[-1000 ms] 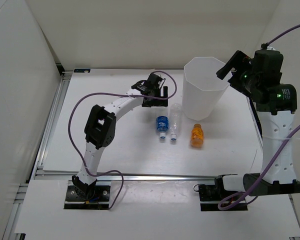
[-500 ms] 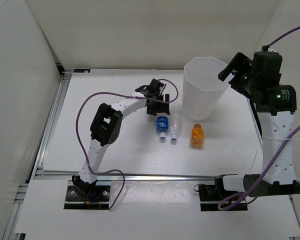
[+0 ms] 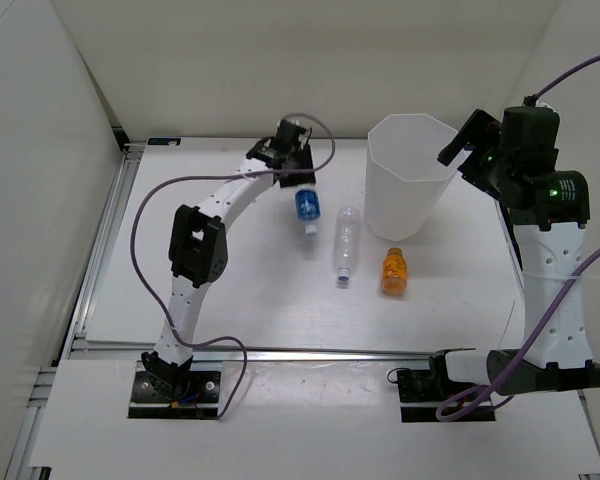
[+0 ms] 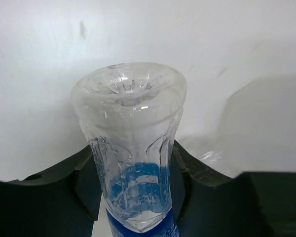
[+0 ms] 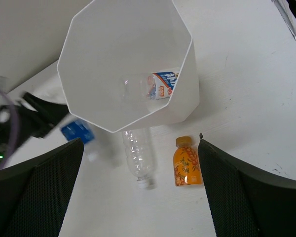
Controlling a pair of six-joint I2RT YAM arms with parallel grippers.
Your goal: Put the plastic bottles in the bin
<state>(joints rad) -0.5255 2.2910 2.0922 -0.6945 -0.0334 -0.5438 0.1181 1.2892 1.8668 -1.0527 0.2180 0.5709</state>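
My left gripper is shut on the clear bottle with the blue label, which hangs cap-down above the table, left of the bin. In the left wrist view the bottle's base fills the middle, pinched between both dark fingers. The tall white bin stands at the back right, and a bottle with a white printed label lies inside it. A plain clear bottle and a short orange bottle lie on the table in front of the bin. My right gripper hovers open above the bin's right rim, holding nothing.
White walls enclose the table on the left, back and right. A metal rail runs along the table's left edge and another along the front. A purple cable loops beside the left arm.
My left gripper has shut on the blue-label bottle and lifted it off the table, back and to the left. The clear and orange bottles stayed put. The right arm barely moved.
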